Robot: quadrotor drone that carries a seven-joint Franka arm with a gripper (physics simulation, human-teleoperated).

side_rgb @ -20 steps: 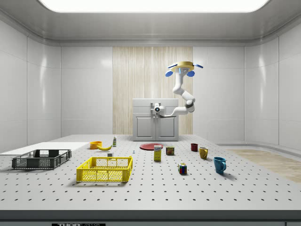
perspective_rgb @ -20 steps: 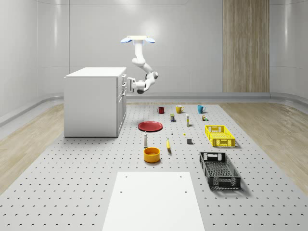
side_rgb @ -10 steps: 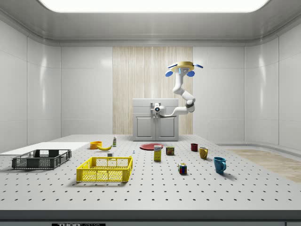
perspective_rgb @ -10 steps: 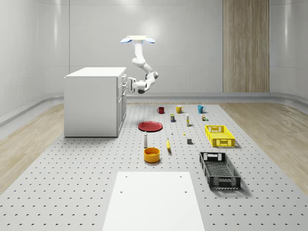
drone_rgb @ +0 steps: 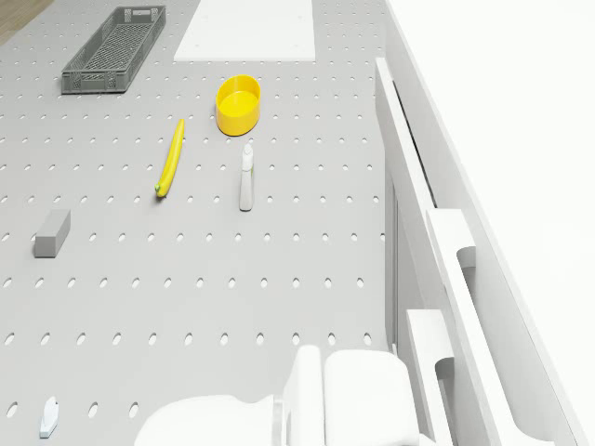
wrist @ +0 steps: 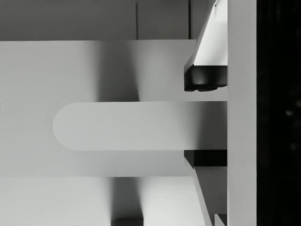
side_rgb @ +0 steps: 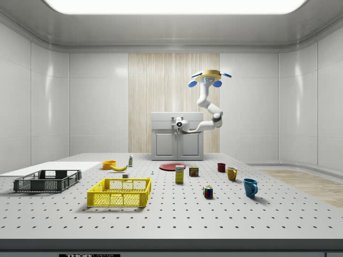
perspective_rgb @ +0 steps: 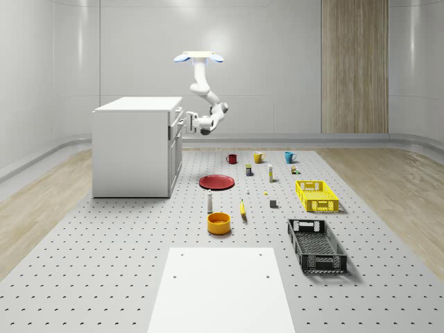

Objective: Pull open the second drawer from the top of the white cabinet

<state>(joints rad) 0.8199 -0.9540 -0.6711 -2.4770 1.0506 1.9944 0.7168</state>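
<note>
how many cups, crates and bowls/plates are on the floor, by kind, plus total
Cups: 3 - red cup, yellow cup, blue cup
Crates: 2 - yellow crate, black crate
Plates: 1 - red plate
Bowls: 1 - orange bowl
Total: 7

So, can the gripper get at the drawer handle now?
Probably yes: in the wrist view the fingers sit on either side of the handle, nothing between, while the drone hovers beside the cabinet.
</note>
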